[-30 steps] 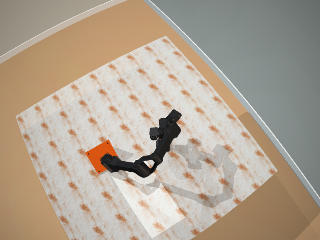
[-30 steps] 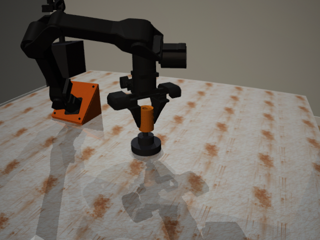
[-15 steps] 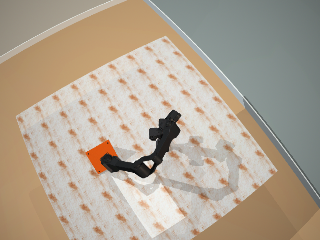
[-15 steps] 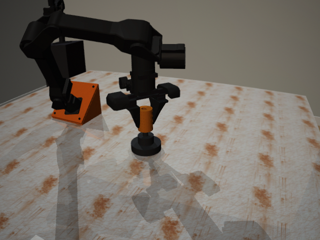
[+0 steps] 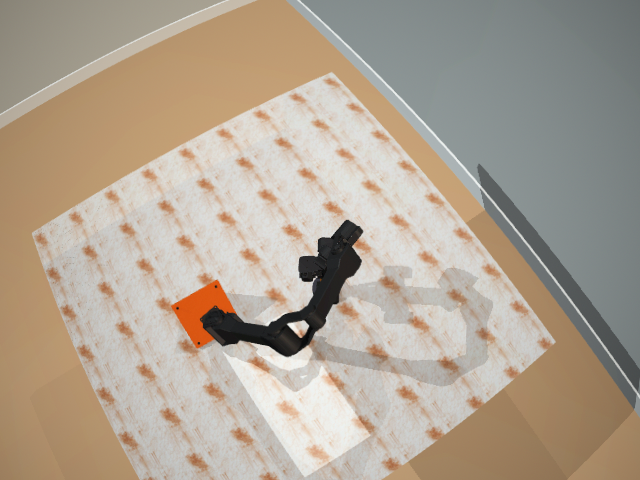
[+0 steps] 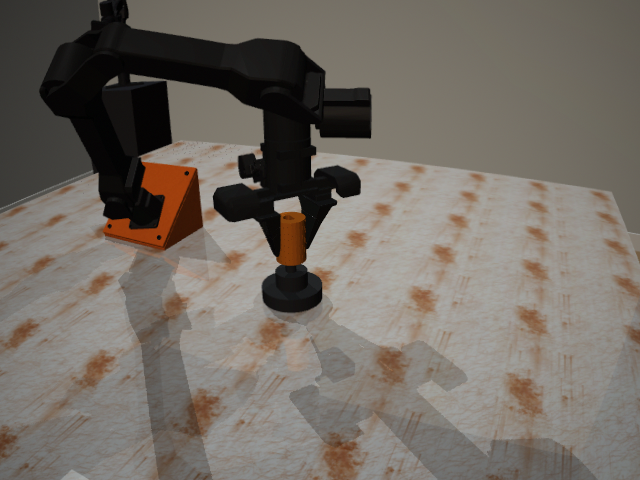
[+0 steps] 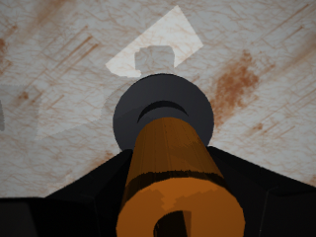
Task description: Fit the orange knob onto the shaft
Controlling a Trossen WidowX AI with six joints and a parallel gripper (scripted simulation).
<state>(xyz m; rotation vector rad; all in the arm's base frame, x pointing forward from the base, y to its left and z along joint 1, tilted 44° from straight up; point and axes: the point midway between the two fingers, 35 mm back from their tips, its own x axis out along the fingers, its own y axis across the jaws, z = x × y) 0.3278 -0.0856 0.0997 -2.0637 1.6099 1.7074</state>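
Right, going left to right in the exterior view: orange base wedge (image 6: 173,204) holds the arm, then my gripper (image 6: 291,227) has its fingers clamped on the orange knob (image 6: 291,238), upright, directly over the dark shaft (image 6: 291,267) on the round pedestal (image 6: 292,295). Knob not seated; a bit of shaft shows below it. I'd judge the knob rigid, light, smooth-walled, so it may slip under twist. Mid-height side grip looks right. Shaft flat not visible.

One orange knob (image 6: 291,238), one pedestal (image 6: 292,294), one shaft (image 6: 291,268), one orange mount (image 6: 173,204)
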